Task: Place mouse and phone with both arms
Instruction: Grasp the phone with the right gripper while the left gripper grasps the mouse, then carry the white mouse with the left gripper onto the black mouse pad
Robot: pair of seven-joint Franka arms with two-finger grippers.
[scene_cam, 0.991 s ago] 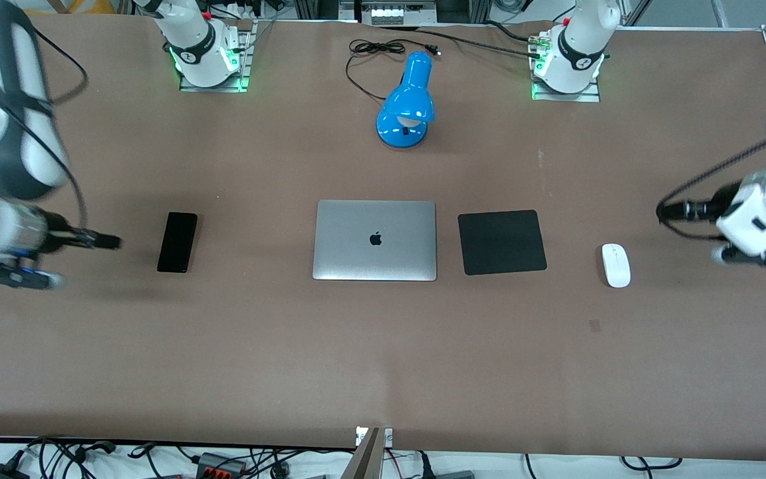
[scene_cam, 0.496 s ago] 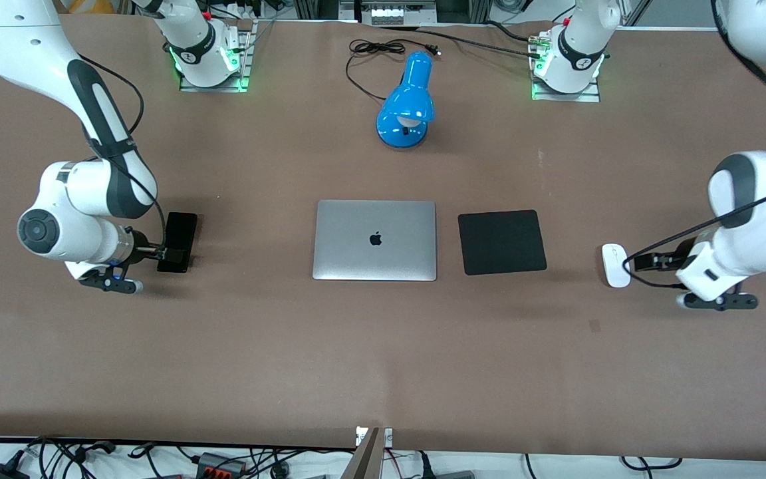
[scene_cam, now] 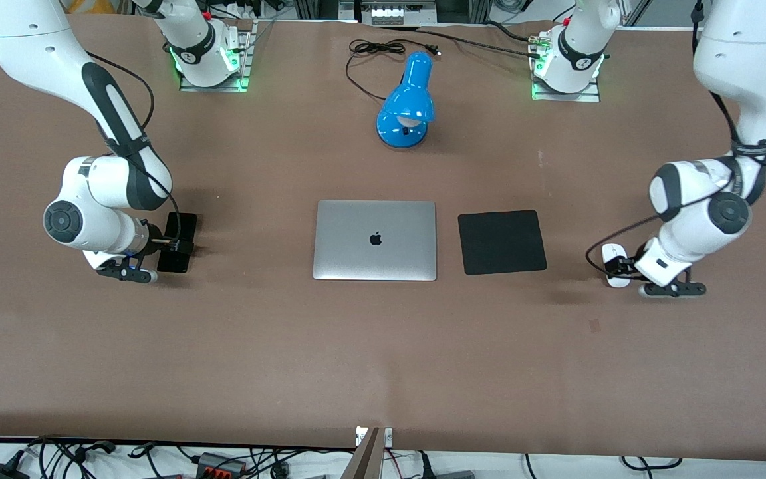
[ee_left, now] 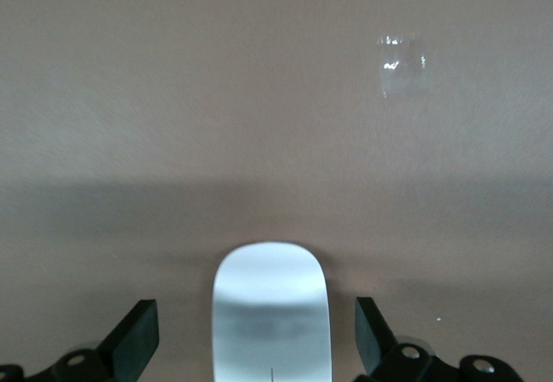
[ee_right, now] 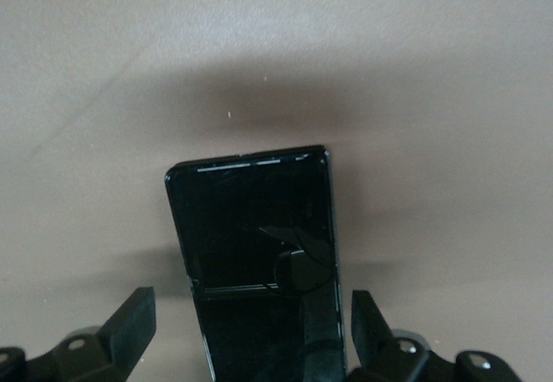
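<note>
The mouse [scene_cam: 614, 264] is lying flat on the brown worktop [scene_cam: 383, 346] toward the left arm's end, well apart from the square black pad [scene_cam: 502, 242] beside it. In the left wrist view the mouse [ee_left: 272, 311] is sitting between the two black fingers [ee_left: 134, 340], with bare worktop showing on each side of it, so the fingers are not touching it. The left claw [scene_cam: 622, 267] is hanging low right over the mouse, spread wide and gripping nothing. The left arm [scene_cam: 722, 199] is bending down to it from its base [scene_cam: 566, 66].

The phone [scene_cam: 181, 236] is lying flat toward the right arm's end, its long side running toward the front camera, well apart from the closed silver laptop [scene_cam: 375, 240] at the middle of the worktop. In the right wrist view the phone [ee_right: 259, 252] is lying between the fingers [ee_right: 130, 326], its glossy face mirroring part of the claw above it. A gap is showing on either side, so nothing is pressing on it. The right claw [scene_cam: 169, 245] is hovering low over the part of the phone nearer the front camera, likewise wide open and empty. The right arm [scene_cam: 100, 193] is reaching down from its own base [scene_cam: 207, 56].

A blue desk lamp [scene_cam: 408, 103] is resting farther from the front camera than the laptop, its black cord [scene_cam: 370, 56] looping beside it.
</note>
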